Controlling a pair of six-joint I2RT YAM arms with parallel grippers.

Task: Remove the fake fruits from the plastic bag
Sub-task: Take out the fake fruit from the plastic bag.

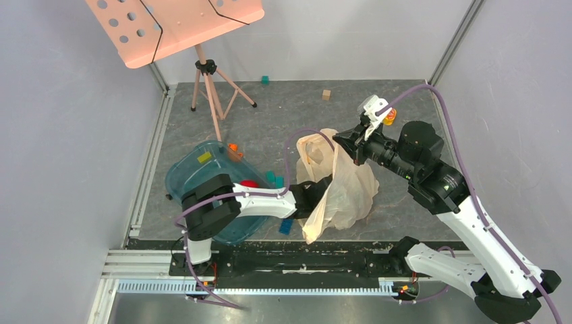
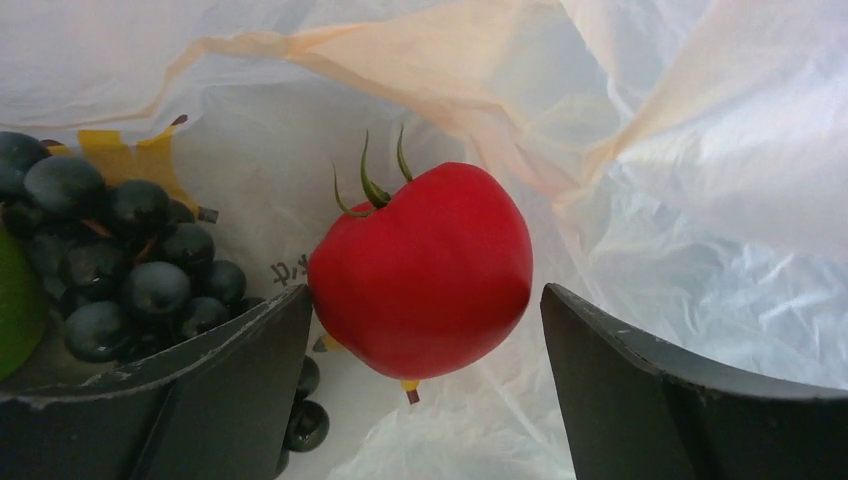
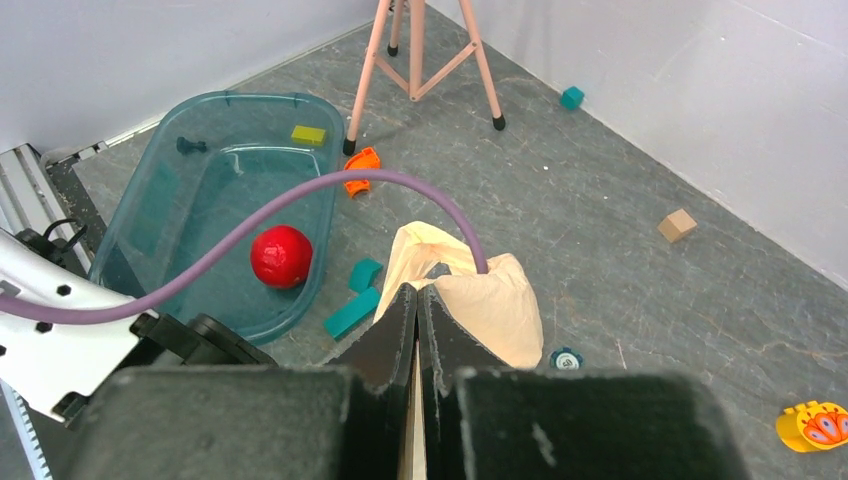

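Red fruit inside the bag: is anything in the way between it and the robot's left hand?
Nothing visible does. The red fruit sits between the open fingers of the left hand. The grapes lie off to one side, and the plastic bag film is behind and above it, not in front.

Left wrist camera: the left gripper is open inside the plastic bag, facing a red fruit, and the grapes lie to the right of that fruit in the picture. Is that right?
Not quite. The left wrist view shows the grapes to the left of the red fruit, not the right. The rest holds: the left gripper is open inside the plastic bag, facing that fruit.
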